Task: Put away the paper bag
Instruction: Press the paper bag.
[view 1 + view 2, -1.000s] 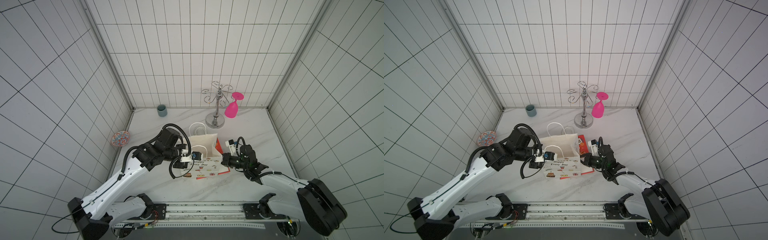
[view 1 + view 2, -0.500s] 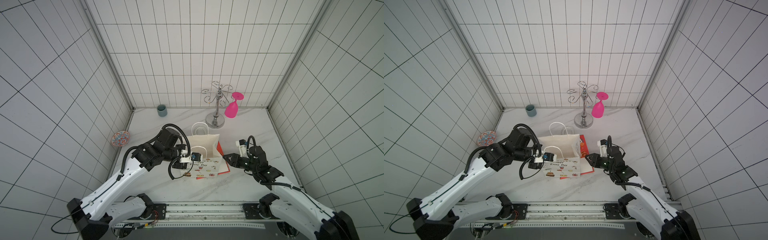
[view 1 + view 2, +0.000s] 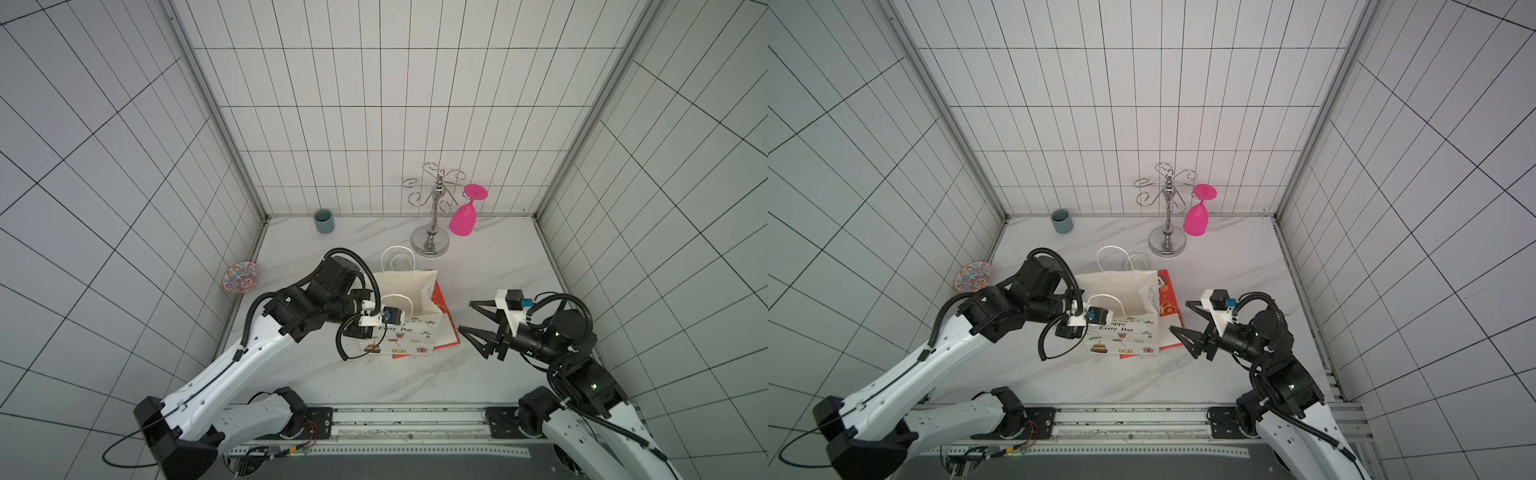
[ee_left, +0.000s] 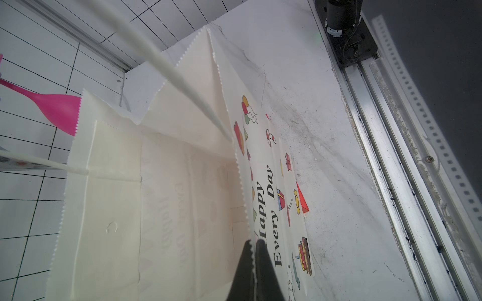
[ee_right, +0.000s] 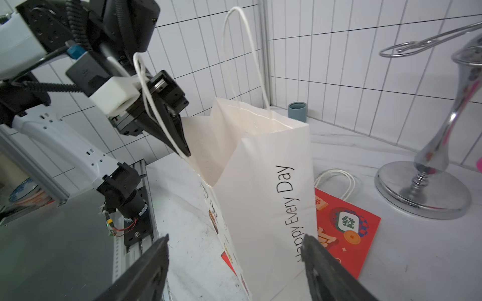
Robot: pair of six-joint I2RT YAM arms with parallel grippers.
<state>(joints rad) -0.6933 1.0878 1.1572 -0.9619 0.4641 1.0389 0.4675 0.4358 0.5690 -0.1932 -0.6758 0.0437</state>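
White marble tabletop [image 3: 498,257] carries the upright white paper gift bag [image 3: 409,291] at centre. Left gripper [image 5: 185,152], at the bag's 8 o'clock, pinches its front rim tight; right gripper [image 3: 465,316], at 3 o'clock, gapes wide and empty. One-sided pulling could tear that rim or topple the bag.

White printed paper bag [image 5: 263,203], standing upright, mouth open
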